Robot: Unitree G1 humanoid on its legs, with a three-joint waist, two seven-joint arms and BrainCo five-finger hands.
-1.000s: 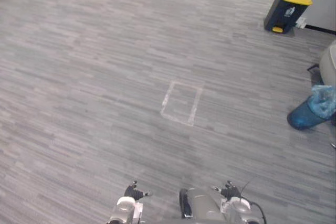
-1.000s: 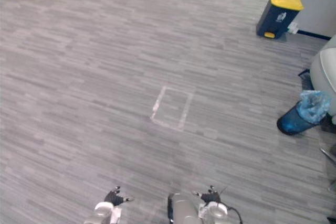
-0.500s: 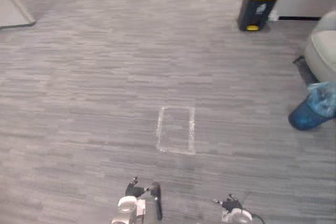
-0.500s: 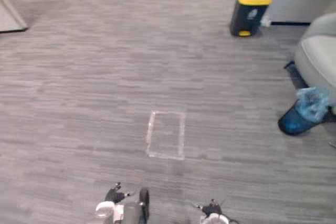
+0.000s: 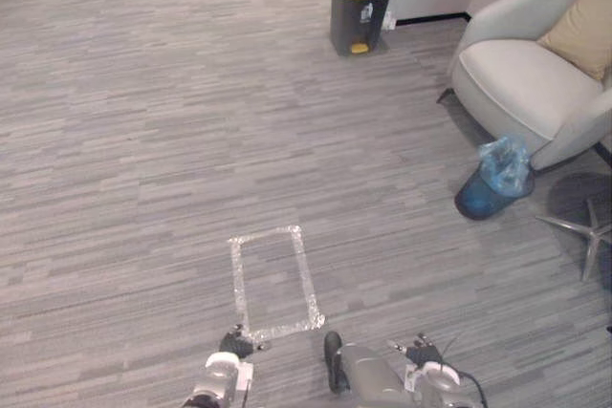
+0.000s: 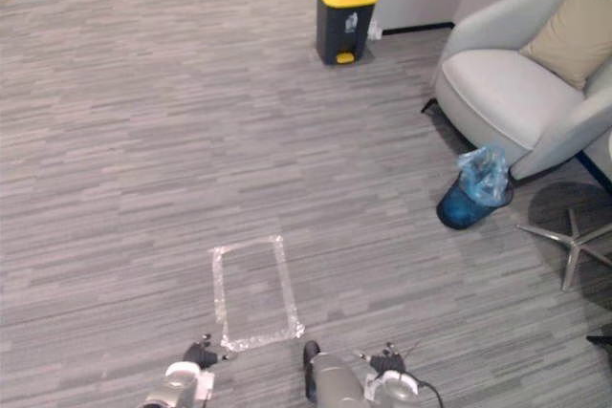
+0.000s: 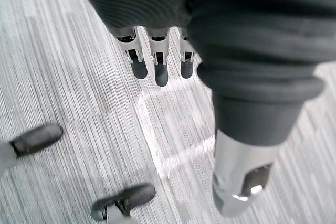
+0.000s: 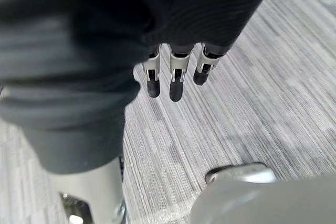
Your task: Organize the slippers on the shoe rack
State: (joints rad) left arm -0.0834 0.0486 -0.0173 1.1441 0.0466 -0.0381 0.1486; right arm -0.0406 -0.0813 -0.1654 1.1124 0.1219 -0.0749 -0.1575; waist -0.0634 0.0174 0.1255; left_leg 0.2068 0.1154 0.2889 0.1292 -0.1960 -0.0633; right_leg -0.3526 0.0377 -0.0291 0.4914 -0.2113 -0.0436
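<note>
Left hand (image 7: 157,59) hangs above the grey floor (image 5: 143,140), fingers straight and slightly apart, holding nothing; right hand (image 8: 177,74) hangs the same way, loose and empty. A taped rectangle (image 5: 307,279) lies just ahead of the left hand. Farther off stand a yellow-lidded bin (image 5: 359,9), an armchair (image 5: 526,83) and, beside it, a blue waste bin (image 5: 478,200)
</note>
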